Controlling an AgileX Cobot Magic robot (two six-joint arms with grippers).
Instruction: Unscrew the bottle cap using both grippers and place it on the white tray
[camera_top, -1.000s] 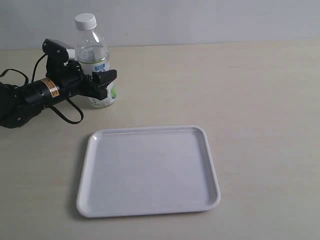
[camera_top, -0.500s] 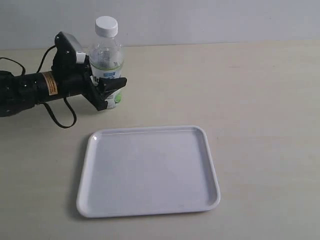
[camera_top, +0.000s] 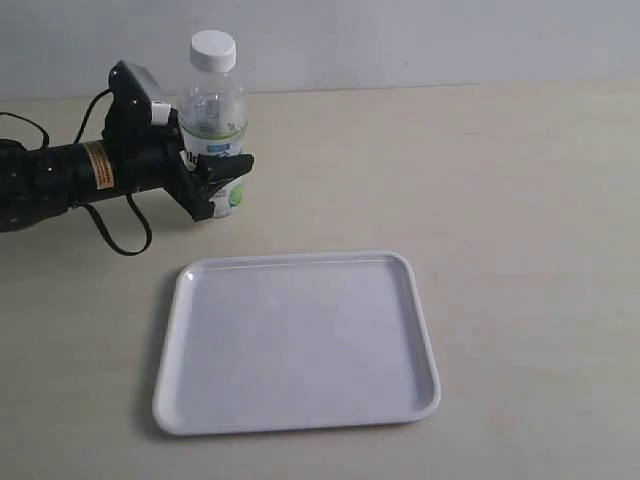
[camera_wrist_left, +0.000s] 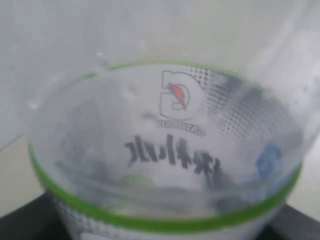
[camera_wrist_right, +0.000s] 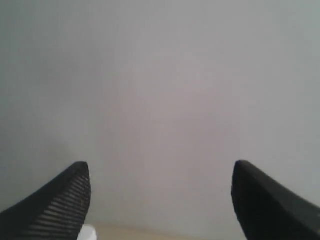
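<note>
The bottle (camera_top: 212, 115) stands upright at the far left of the table, its white bottle cap (camera_top: 213, 50) screwed on top. My left gripper (camera_top: 216, 182) reaches in from the left and is shut on the bottle's labelled lower body. In the left wrist view the bottle (camera_wrist_left: 165, 150) fills the picture, with the black jaws at the frame's corners. My right gripper (camera_wrist_right: 160, 167) is open with nothing between its fingers, facing a plain grey wall; it does not show in the exterior view. The white tray (camera_top: 300, 340) lies empty in front of the bottle.
The left arm's black body and cables (camera_top: 60, 180) lie along the table's left side. A grey wall (camera_top: 420, 40) runs behind the tan table (camera_top: 520, 220). A small white thing (camera_wrist_right: 87, 233) peeks in beside one right finger; what it is I cannot tell.
Since a second ago my left gripper has carried the bottle a little to the right. Over the last half second the left arm and bottle have moved up only slightly in the exterior view.
</note>
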